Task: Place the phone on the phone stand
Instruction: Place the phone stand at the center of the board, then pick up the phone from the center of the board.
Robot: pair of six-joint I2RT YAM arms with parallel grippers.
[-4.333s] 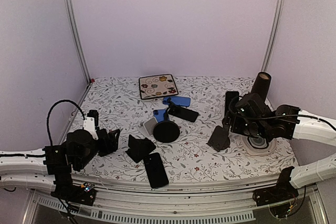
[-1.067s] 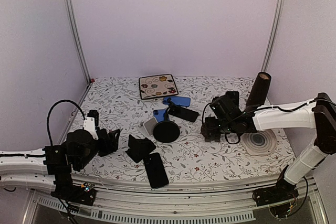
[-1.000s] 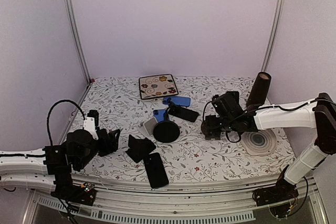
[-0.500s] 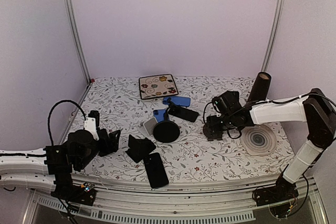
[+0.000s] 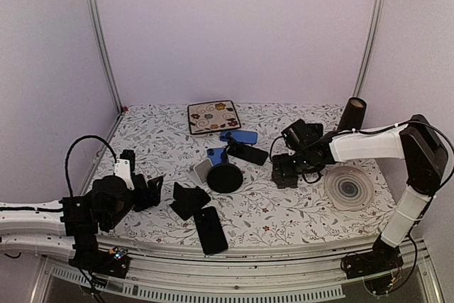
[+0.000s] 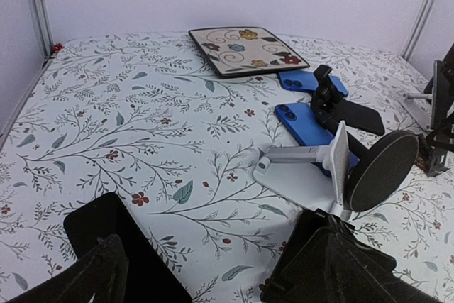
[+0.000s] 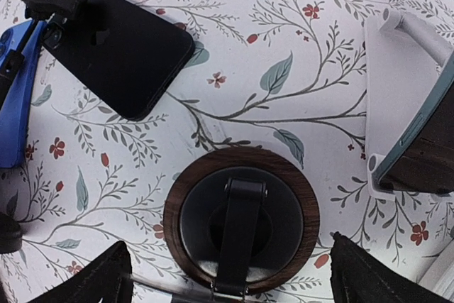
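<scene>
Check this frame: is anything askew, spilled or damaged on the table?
Nothing is spilled or visibly damaged. The black phone lies flat and skewed near the front edge of the table, and a blue phone sits partly behind the white stand.

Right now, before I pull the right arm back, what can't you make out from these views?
- Top view: the round stand is mostly hidden under the right gripper.
- Right wrist view: the white stand is cut off by the right edge, the blue phone by the left edge.
- Left wrist view: a flat black object runs off the bottom edge; phone or stand, I cannot tell.
</scene>
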